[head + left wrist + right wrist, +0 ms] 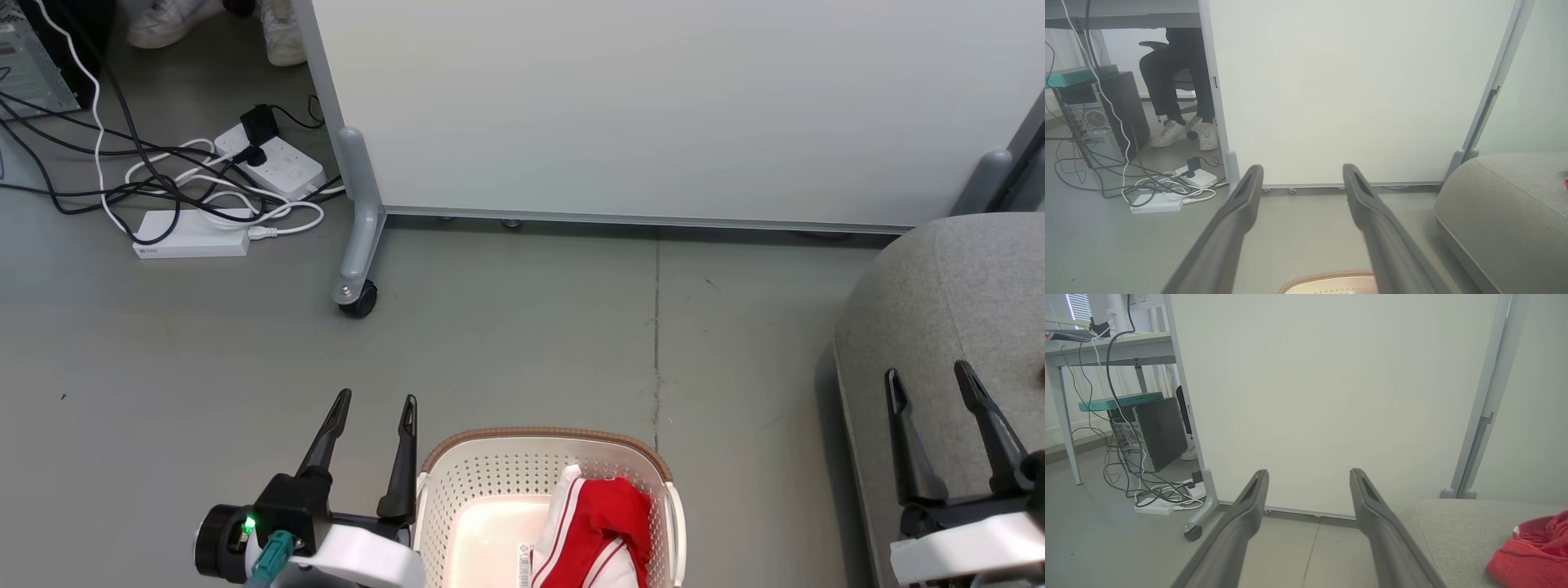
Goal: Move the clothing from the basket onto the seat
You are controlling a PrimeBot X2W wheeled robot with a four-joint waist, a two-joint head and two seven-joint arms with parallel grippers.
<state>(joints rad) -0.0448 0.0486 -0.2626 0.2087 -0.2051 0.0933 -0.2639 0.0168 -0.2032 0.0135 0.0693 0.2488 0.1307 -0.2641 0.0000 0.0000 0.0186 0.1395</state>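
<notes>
The left gripper point(377, 398), held just beside the basket point(539, 434), and the right gripper point(929, 372), held over the seat point(939, 294), were both seen spread apart and empty. A red striped garment point(604, 523) was seen lying inside the basket, while a second red garment point(1535, 555) was seen resting on the seat

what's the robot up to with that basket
It is emptying the basket onto the seat. One red garment already lies on the seat, and a second red piece is in the basket. Both hands are open and empty: the left hand is just left of the basket, and the right hand is at the seat.
</notes>
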